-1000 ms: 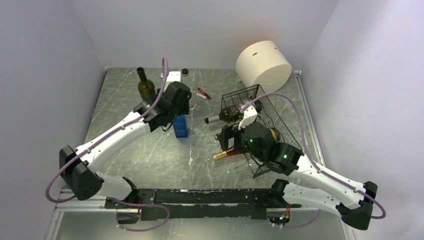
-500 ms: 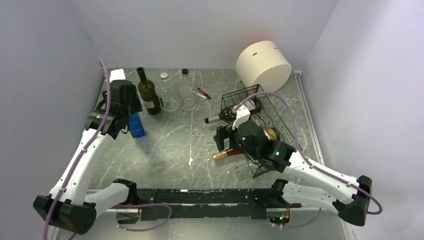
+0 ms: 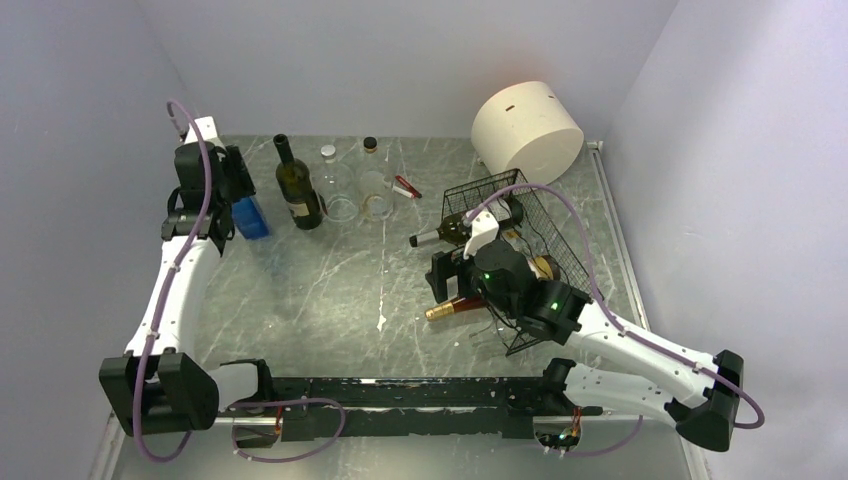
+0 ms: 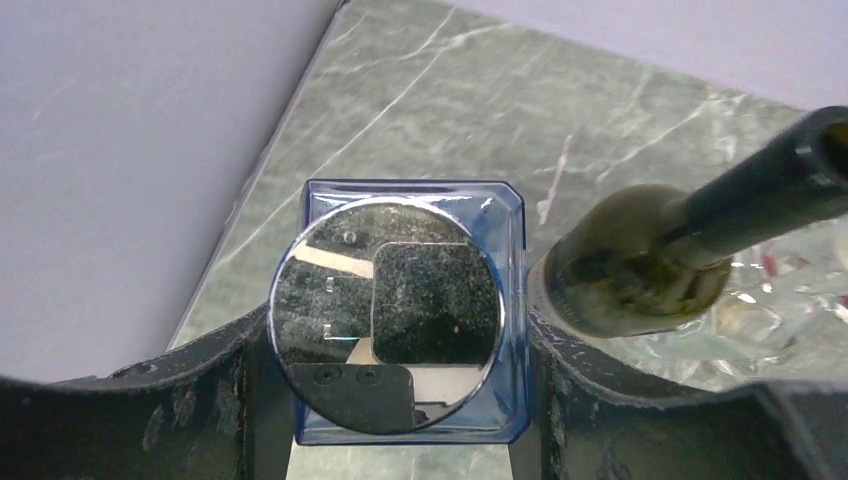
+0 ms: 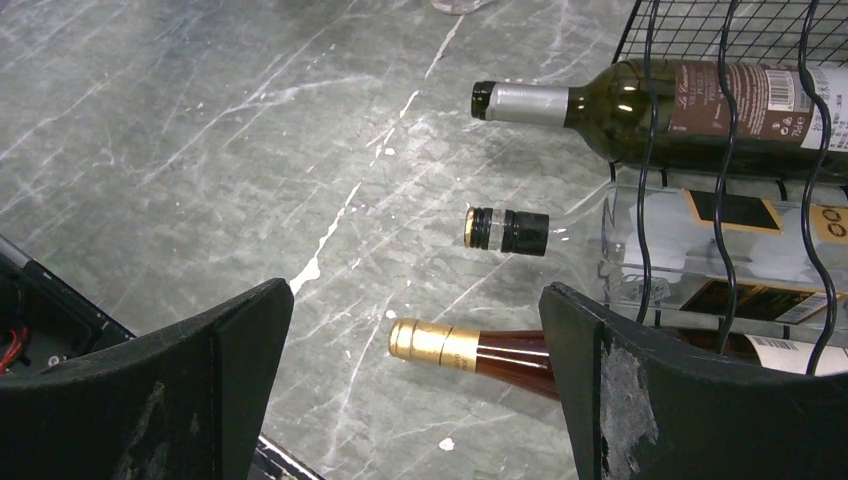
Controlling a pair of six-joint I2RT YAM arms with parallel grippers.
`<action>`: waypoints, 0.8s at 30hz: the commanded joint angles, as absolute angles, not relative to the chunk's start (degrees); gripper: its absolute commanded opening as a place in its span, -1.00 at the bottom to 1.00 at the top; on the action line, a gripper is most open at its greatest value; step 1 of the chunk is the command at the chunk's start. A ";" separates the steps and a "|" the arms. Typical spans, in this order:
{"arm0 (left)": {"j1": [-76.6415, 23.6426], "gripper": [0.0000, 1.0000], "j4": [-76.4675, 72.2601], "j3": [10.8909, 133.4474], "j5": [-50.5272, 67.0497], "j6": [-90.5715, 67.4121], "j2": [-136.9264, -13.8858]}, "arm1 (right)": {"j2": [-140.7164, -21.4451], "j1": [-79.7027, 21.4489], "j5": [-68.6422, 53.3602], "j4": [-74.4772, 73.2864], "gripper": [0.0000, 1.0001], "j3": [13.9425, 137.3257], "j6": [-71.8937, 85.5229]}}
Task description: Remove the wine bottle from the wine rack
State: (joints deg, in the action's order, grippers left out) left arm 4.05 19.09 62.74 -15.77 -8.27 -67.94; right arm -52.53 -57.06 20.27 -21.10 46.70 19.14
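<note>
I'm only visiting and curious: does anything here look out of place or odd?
The cream cylinder at the back looks tipped over, and the wine rack sits slanted on the right. Oddly, the left fingers clasp a blue square wine bottle.

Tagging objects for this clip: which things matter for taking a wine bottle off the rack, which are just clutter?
Job: blue bottle in left hand, wine rack, green bottle, clear bottle, amber bottle lying in it, open right hand.
Clutter: upright bottle, cream cylinder, glass jars.
</note>
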 commanded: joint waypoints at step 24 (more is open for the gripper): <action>10.64 -0.75 4.40 68.06 15.46 0.00 -76.66 | -58.74 -56.83 15.78 -18.85 1.00 51.66 19.44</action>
State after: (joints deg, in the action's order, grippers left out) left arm 9.76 9.61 63.53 8.40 0.91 -76.66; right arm -58.41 -57.06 16.34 -20.82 49.93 18.92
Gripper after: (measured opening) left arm 0.652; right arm 0.997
